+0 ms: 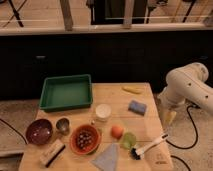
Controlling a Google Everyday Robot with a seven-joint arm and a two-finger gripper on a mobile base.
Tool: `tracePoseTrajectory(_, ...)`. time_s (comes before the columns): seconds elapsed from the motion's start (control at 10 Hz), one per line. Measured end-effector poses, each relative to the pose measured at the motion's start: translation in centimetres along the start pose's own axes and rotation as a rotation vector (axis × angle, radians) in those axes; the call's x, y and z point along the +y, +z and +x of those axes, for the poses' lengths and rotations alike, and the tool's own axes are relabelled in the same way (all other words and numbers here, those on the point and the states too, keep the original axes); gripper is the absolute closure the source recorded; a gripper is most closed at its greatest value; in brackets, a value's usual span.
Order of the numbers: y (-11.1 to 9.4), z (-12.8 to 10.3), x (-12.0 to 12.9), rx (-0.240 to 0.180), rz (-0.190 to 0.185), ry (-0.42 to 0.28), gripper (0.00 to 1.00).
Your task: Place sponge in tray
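Observation:
The blue-grey sponge [137,106] lies on the right part of the wooden table, below a yellow oblong item [133,90]. The green tray [66,92] sits at the table's far left and looks empty. My gripper [168,117] hangs pointing down just off the table's right edge, to the right of the sponge and apart from it. It holds nothing that I can see. The white arm [187,86] rises behind it.
Between sponge and tray stands a white cup [103,112]. Nearer are an orange bowl [85,138], a purple bowl [39,131], a metal cup [62,125], an orange fruit [117,131], a green cup [129,140], a dish brush [149,146] and a pale-blue cloth [106,159].

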Motion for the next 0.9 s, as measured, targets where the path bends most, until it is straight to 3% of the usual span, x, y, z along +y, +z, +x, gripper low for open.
tracePoseTrajectory(0.9,0.25,0.00,-0.05,-0.003,0.000,-0.001,0.20)
